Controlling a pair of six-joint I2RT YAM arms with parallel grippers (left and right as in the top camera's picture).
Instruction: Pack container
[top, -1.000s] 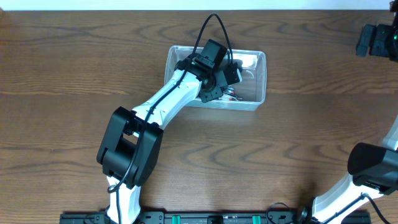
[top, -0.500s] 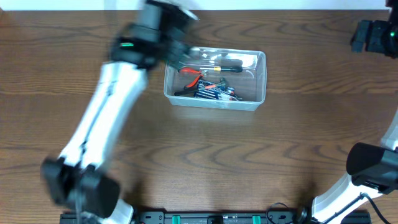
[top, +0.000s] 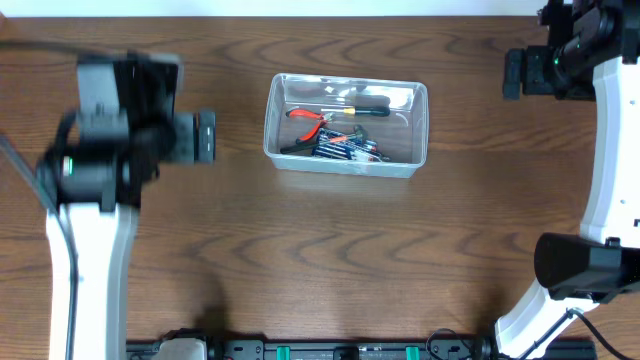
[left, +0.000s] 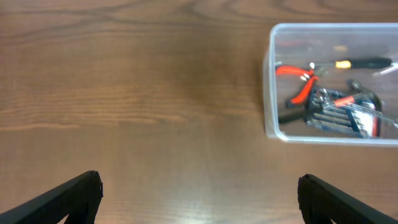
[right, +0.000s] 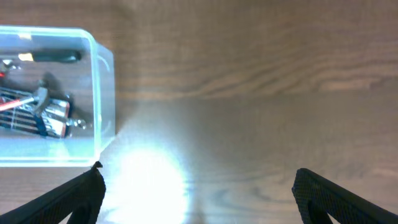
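1. The container (top: 346, 170) sits on the wooden table (top: 330, 260), toward the far edge and roughly midway between the two arms.
2. Inside it lie red-handled pliers (top: 308, 118), a screwdriver (top: 368, 101) with a dark handle along the far wall, and a dark bundle (top: 345, 148) near the front wall. The bundle is possibly a set of keys or bits, but it is too small to tell.
3. The left gripper (left: 199, 193) hangs over the table to the left of the container and well apart from it. Its fingers are spread wide and hold nothing.
4. The right gripper (right: 196, 186) hangs over the table to the right of the container, also well apart, with its fingers wide and nothing between them.
5. In the right wrist view, a bright patch of glare (right: 149, 174) lies on the wood just beside the container's near corner.
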